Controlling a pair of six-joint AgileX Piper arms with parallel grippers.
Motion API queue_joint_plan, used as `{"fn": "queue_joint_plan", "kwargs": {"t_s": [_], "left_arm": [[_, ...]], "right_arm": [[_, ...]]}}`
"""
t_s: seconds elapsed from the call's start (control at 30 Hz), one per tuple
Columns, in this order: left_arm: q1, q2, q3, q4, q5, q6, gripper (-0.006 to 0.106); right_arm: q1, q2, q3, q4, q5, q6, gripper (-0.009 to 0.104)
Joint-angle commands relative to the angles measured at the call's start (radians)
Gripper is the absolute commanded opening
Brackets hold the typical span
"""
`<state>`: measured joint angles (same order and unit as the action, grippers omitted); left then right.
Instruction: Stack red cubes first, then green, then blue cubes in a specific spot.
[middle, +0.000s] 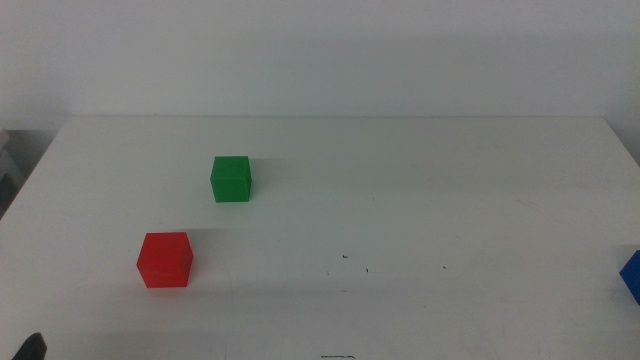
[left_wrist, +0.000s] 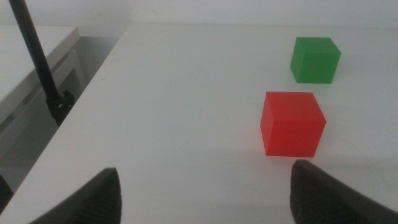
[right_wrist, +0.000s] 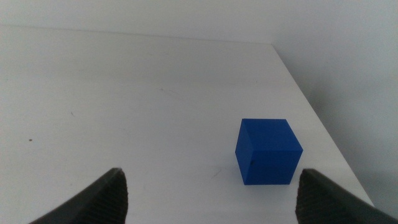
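Three small cubes sit apart on the white tabletop (middle: 400, 200), none stacked on another. In the middle view the red cube (middle: 165, 260) lies in the lower left of the frame, bright and matte with plain faces, resting flat with one edge turned slightly toward the camera. The green cube (middle: 231, 179) sits up and to the right of it, near but not touching, the same size and just as plain. The blue cube (middle: 631, 275) shows only as a sliver at the right edge of the frame, well apart from the other two; the right wrist view gives it whole, deep blue, sharp-edged and upright close to the tabletop's edge.

The left claw (left_wrist: 205, 190) hangs low over the tabletop, released, its two dark jaws spread wide with nothing between them; the red cube stands just ahead of it, nearer one jaw, with the green cube farther on. In the middle view only a dark tip of it shows at the bottom left corner. The right claw (right_wrist: 211, 193) is likewise released and empty, jaws wide, with the blue cube a short way ahead and closer to one jaw.

A thin black pole (left_wrist: 40, 68) stands beside the tabletop in the left wrist view.
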<state>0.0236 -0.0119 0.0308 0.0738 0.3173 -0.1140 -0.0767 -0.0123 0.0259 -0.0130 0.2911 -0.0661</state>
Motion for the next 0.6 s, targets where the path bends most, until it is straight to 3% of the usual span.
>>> {"fn": "queue_joint_plan", "kwargs": {"t_s": [0.0, 0.2, 0.57], "left_arm": [[-0.006, -0.027, -0.004, 0.001, -0.071, -0.012, 0.092], [-0.006, 0.091, -0.169, -0.044, 0.015, -0.013, 0.092], [-0.007, 0.395, -0.702, -0.074, 0.547, -0.009, 0.092]], "right_arm": [[-0.008, -0.015, -0.010, -0.008, -0.073, -0.010, 0.083], [-0.008, -0.015, -0.010, -0.008, -0.073, -0.010, 0.083], [-0.008, -0.015, -0.010, -0.008, -0.073, -0.010, 0.083]]}}
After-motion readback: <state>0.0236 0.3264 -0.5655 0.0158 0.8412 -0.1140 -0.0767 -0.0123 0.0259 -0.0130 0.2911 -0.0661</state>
